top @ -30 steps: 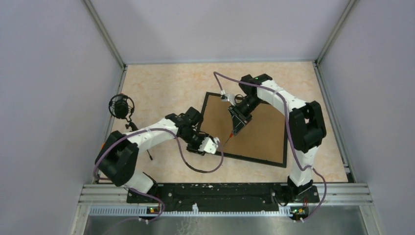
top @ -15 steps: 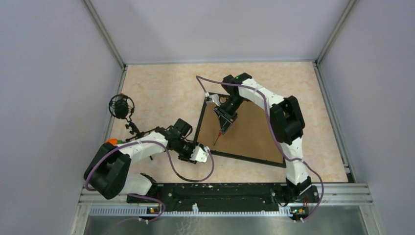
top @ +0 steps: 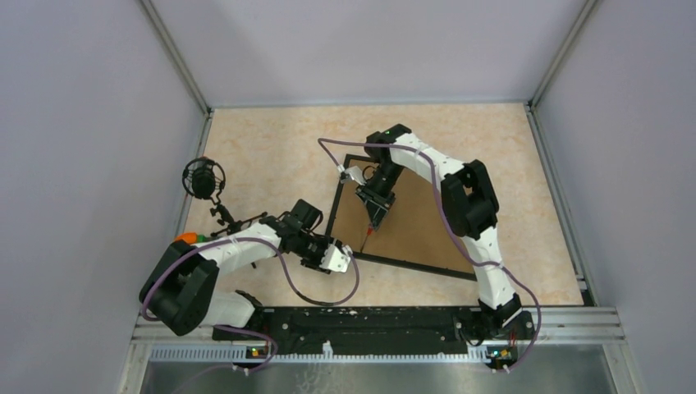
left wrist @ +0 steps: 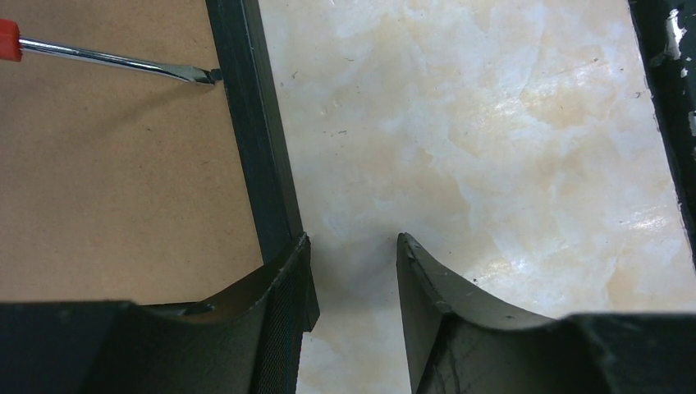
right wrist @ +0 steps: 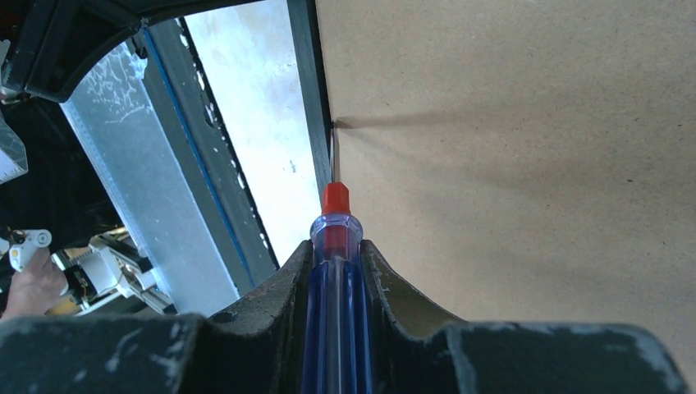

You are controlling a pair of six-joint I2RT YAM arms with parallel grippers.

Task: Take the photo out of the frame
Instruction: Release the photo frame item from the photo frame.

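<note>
The right claw (right wrist: 336, 251) grips a screwdriver (right wrist: 332, 215), its tip at the frame's (left wrist: 254, 139) inner edge. A slip could gouge the brown board (left wrist: 107, 180) or the photo, out of sight and presumably underneath. The left claw (left wrist: 353, 243), half open and empty at the frame's outer edge, pins nothing, so the frame may slide on the table (left wrist: 460, 123).

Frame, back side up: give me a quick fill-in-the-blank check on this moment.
The right tool is shut on the screwdriver, whose handle is ___.
Its tip meets the inner edge of the frame, beside the ___ backing board.
The left tool is ___, holding nothing.
Missing: blue; brown; open.
</note>
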